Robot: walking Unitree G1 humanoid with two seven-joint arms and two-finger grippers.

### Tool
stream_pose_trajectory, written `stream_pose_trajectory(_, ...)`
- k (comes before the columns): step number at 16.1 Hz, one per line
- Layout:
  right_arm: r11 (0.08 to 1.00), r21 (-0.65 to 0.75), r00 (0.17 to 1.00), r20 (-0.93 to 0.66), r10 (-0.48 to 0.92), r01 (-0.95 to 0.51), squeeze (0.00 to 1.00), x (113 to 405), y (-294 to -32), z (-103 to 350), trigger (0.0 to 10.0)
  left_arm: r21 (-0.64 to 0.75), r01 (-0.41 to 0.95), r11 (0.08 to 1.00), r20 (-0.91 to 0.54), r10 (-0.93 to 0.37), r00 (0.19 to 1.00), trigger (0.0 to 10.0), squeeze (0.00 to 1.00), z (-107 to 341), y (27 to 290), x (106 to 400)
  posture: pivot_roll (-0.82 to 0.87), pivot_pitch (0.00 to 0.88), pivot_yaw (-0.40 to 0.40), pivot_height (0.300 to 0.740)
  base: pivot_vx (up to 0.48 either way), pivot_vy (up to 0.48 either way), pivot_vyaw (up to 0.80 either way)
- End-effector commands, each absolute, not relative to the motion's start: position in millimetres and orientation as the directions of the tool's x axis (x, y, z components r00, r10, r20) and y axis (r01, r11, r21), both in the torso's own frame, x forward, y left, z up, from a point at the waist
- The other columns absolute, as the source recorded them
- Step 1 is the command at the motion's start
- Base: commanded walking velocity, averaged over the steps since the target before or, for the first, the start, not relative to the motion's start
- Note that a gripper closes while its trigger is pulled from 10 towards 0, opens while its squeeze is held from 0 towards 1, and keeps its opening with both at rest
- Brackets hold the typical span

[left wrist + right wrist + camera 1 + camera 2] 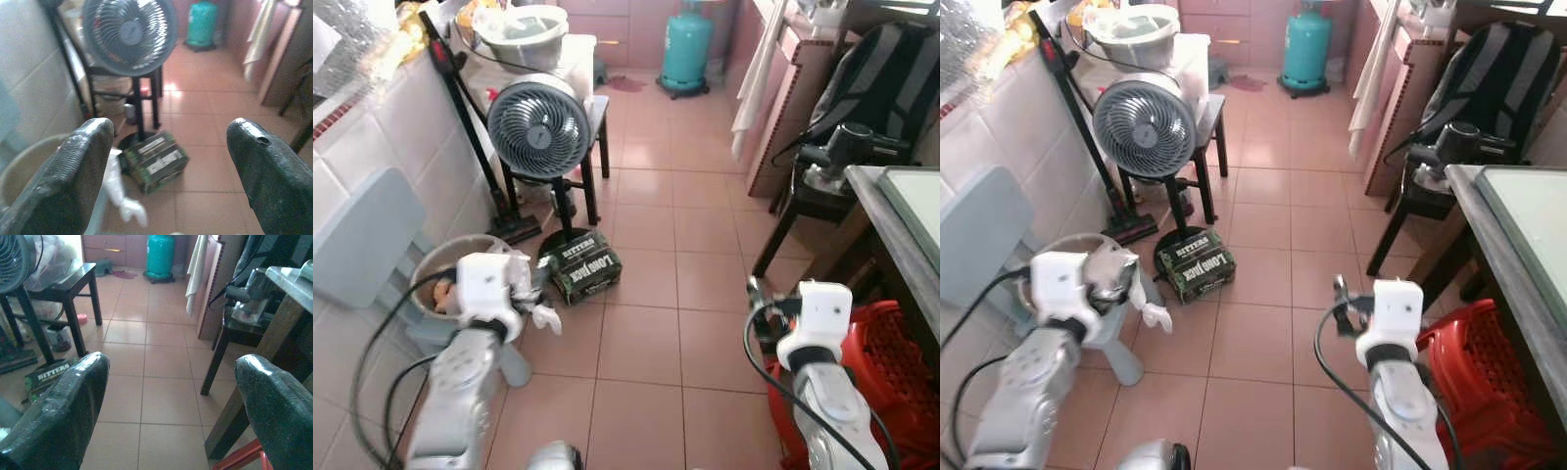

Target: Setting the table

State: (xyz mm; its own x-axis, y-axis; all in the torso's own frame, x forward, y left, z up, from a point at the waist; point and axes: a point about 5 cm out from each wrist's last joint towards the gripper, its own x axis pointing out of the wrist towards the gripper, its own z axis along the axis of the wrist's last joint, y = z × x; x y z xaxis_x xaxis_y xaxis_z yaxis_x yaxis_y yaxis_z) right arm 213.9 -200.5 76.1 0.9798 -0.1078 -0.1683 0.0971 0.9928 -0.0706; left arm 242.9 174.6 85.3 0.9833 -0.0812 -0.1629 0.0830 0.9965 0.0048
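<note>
Left tool (166, 171): fingers spread wide, empty, held over the floor and pointing at the fan (539, 127) and the green box (586, 265) at its foot. Grey bin (438, 266) just beside the left arm. Right tool (171, 406): also spread, empty, aimed along the tiled floor (656, 294). The surface (901, 230) to be set lies at the far right, its near edge running away from the robot; right arm is nearer. No tableware can be made out. Judgement: robot must turn right first.

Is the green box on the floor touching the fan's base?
Touching. In the left eye view the box overlaps the rim of the fan's round black base, with no floor showing between them.
</note>
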Motion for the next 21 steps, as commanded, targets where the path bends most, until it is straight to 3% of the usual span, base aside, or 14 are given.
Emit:
stream_pose_trajectory(1,0.993,-0.068,0.984,-0.147,-0.101,0.092,0.0,212.7,-201.7,82.9,10.0,0.039,0.072,0.997,-0.151,-0.065,0.986,10.0,0.0,88.7,177.1,238.7,-0.03,0.0,0.012,0.74,0.0,0.0,0.0)
stream_pose_trajectory(5,0.996,-0.072,0.986,-0.156,-0.066,0.056,0.0,216.9,-200.0,82.2,10.0,0.028,0.061,0.998,-0.162,-0.055,0.985,10.0,0.0,86.5,174.2,234.1,-0.02,0.0,0.001,0.74,0.0,0.0,0.0)
stream_pose_trajectory(13,0.996,-0.07,0.988,-0.142,-0.057,0.048,0.0,227.0,-199.0,84.1,10.0,-0.003,0.128,0.992,-0.162,-0.127,0.979,10.0,0.0,87.4,159.2,245.0,-0.05,0.0,0.018,0.74,0.0,0.11,-0.76)
stream_pose_trajectory(21,0.997,-0.07,0.987,-0.156,-0.048,0.038,0.0,230.2,-197.8,81.1,10.0,0.002,0.112,0.994,-0.177,-0.11,0.978,10.0,0.0,86.7,163.0,244.1,-0.03,0.0,0.002,0.74,-0.102,0.135,-0.68)
